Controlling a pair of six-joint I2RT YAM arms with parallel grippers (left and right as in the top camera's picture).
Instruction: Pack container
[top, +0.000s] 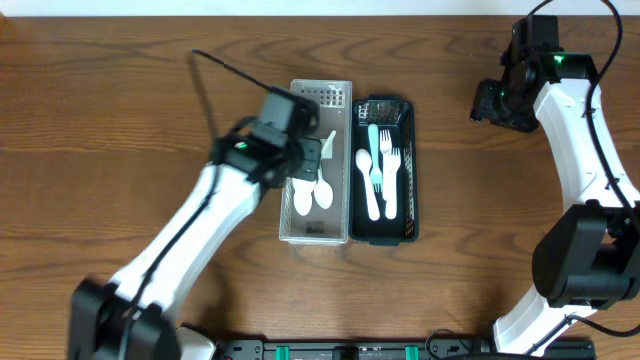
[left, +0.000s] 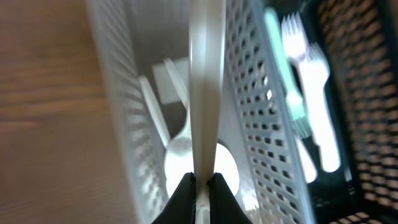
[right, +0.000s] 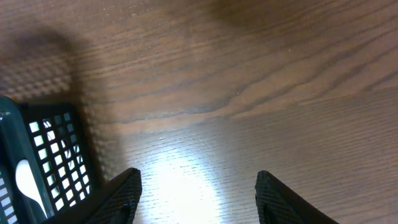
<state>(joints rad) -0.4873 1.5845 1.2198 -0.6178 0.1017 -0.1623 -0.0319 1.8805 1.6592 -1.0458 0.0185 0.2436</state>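
Observation:
A white slotted basket (top: 340, 95) and a black slotted basket (top: 405, 105) stand side by side mid-table. My left gripper (top: 311, 152) hangs over the white basket, shut on a white plastic utensil (top: 327, 144). In the left wrist view the utensil (left: 205, 93) is seen edge-on, running up from my left gripper (left: 201, 179) above the white basket (left: 261, 112); I cannot tell its kind. White spoons (top: 312, 196) lie in the white basket. White forks (top: 388, 170) and a teal utensil (top: 373, 140) lie in the black basket. My right gripper (top: 497, 103) is open over bare wood.
In the right wrist view my right gripper (right: 198, 186) hangs above the wooden table (right: 249, 93), with a corner of the black basket (right: 37, 155) at its left. A black cable (top: 225, 68) loops in the air above the left arm.

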